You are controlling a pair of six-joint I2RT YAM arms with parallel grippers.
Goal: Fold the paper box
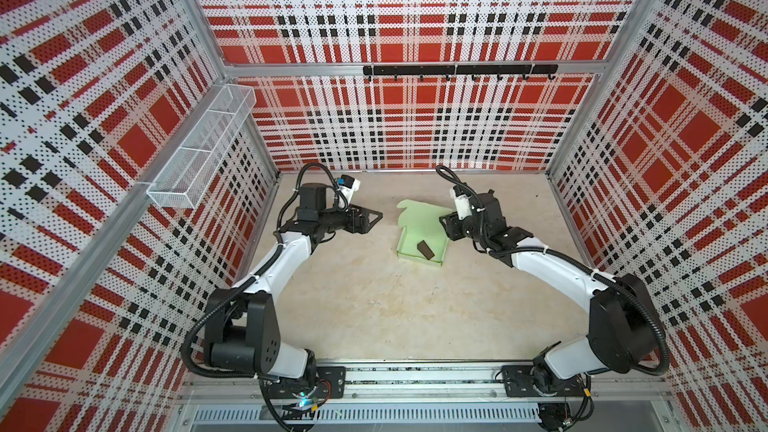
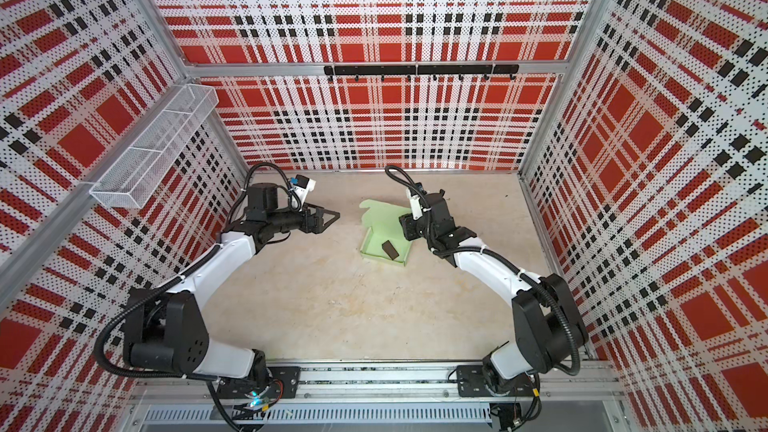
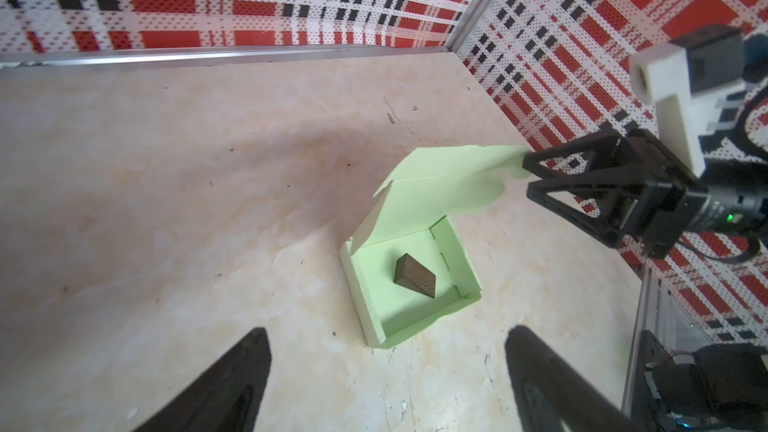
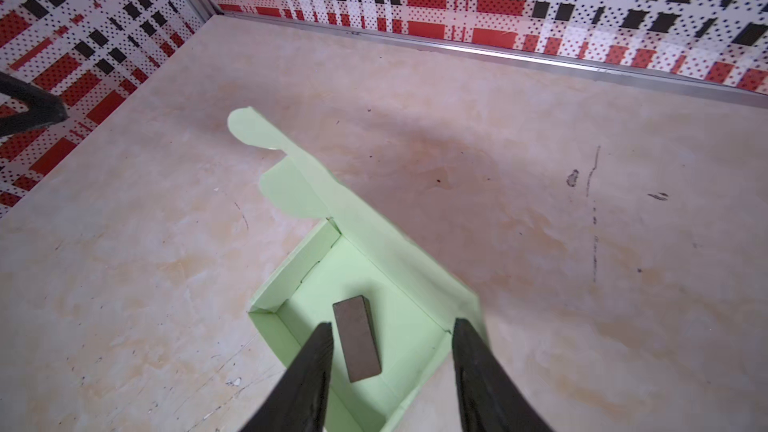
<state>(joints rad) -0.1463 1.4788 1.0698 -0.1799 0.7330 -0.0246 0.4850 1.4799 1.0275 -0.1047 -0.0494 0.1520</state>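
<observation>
The stereo head sits high above the front rail [image 1: 415, 380], angled down toward the back wall [image 1: 415, 118]; both top views cover the whole desk [image 1: 374, 305] from afar. The left wrist camera [image 1: 348, 185] looks past the left hand [image 3: 387, 331] obliquely down at the desk at close range, toward the paper box [image 3: 370, 263] and the right hand [image 3: 528, 175] beyond. The right wrist camera [image 3: 685, 68] looks steeply down between the right hand's fingers [image 4: 316, 367], nearer still, into the same box. All four views share that box.
</observation>
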